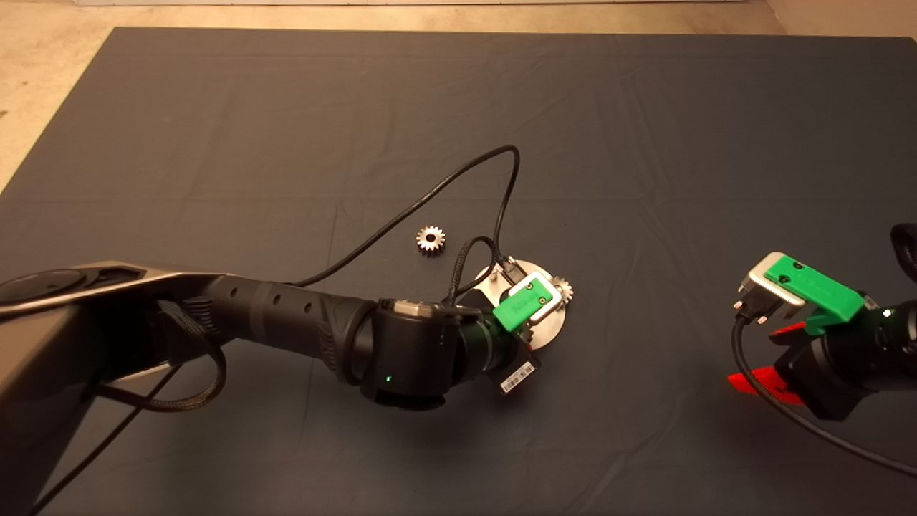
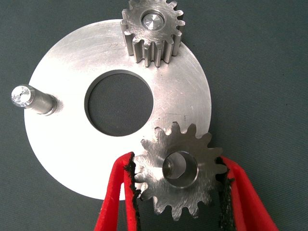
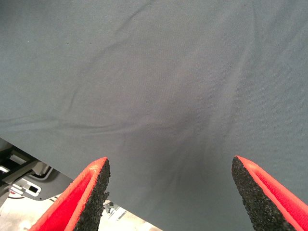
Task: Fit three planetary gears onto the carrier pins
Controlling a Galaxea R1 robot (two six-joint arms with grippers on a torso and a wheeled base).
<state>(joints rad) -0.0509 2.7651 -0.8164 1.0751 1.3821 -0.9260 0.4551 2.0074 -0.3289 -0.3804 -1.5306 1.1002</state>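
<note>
The shiny carrier disc (image 2: 62, 144) with a central hole lies on the mat, partly under my left wrist in the head view (image 1: 550, 331). One planetary gear (image 2: 153, 31) sits on a carrier pin at the disc's edge; it also shows in the head view (image 1: 564, 289). A second pin (image 2: 31, 98) stands bare. My left gripper (image 2: 177, 163) is shut on another gear (image 2: 192, 192) and holds it over the disc's rim, where the third pin is hidden. A third gear (image 1: 430, 239) lies loose on the mat to the left of the disc. My right gripper (image 1: 766, 356) is open and empty.
A black cable (image 1: 458, 183) loops from the left wrist over the mat behind the disc. The right gripper (image 3: 169, 163) hovers over bare mat near its front right edge, with floor showing beyond. The dark mat (image 1: 645, 143) covers the table.
</note>
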